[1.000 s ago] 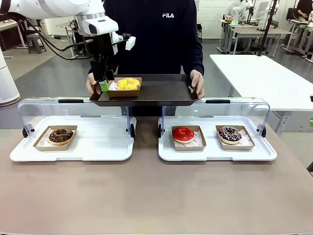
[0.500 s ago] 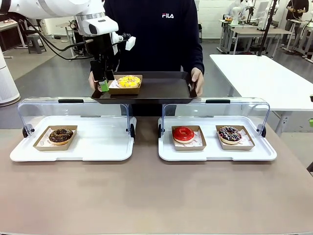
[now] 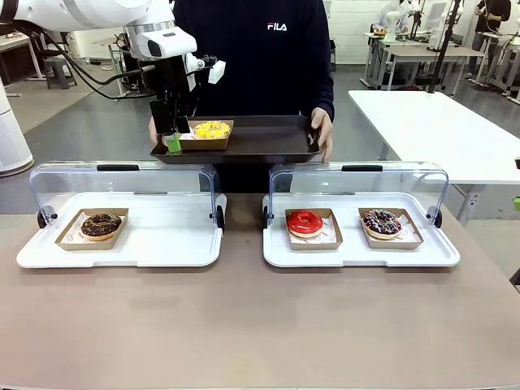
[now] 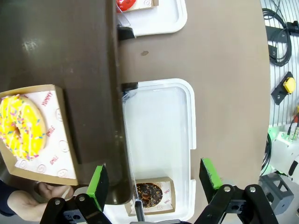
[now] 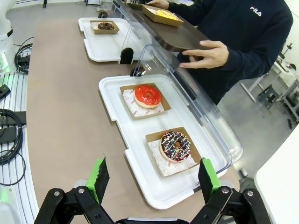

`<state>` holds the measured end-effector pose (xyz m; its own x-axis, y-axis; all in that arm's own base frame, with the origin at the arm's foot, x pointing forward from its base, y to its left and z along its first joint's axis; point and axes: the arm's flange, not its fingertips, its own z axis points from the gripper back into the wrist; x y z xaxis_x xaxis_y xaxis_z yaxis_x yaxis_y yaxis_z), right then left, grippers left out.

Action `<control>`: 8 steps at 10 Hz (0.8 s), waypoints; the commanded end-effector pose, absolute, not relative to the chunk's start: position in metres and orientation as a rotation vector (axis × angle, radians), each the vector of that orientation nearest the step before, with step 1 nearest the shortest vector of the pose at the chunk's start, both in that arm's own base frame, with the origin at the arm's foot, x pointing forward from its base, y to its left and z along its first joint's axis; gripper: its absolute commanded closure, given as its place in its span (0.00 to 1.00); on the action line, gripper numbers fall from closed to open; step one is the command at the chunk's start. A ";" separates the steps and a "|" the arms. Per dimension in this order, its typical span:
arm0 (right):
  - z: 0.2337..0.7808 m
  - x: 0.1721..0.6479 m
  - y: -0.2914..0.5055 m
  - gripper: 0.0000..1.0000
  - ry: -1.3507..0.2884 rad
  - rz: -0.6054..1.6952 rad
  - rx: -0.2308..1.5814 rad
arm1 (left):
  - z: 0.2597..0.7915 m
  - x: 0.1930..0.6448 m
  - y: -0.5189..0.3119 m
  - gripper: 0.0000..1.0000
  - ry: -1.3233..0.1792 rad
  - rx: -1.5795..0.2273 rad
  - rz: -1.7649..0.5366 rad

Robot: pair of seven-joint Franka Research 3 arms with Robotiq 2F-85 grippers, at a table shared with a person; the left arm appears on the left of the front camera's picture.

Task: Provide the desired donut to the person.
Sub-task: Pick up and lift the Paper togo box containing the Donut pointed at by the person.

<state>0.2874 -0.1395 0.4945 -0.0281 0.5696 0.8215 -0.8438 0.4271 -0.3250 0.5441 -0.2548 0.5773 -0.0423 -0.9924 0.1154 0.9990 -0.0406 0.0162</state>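
We saw the person [image 3: 252, 57] standing at the far side of the surface [image 3: 244, 325], holding a dark tray [image 3: 260, 142] in both hands. The yellow donut [image 3: 212, 129] with sprinkles sat in a cardboard box [image 3: 207, 145] at the end of that tray toward the robot's left. The left end effector [image 3: 169, 135] hung at that same end, just beside the box, its fingers spread wide and pinching nothing. From the wrist, one green pad [image 4: 98, 186] lay over the tray's rim, and we could not tell whether it touched. The right end effector [image 5: 153, 183] was also spread and empty, off to the right of the right white tray [image 5: 110, 95]. In that tray, a red donut [image 5: 147, 95] and a dark sprinkled donut [image 5: 175, 146] rested in their own boxes beneath a raised clear lid [image 5: 205, 130]. A chocolate donut [image 3: 101, 224] lay in the left white tray [image 3: 162, 244].
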 end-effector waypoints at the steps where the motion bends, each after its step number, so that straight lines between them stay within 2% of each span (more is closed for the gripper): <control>1: 0.493 0.291 -0.140 0.00 -1.145 1.165 0.314 | 0.579 0.544 -0.254 0.00 -0.104 -0.068 -1.603; 8: 0.493 0.291 -0.140 0.00 -1.145 1.165 0.314 | 0.579 0.544 -0.254 0.00 -0.104 -0.068 -1.603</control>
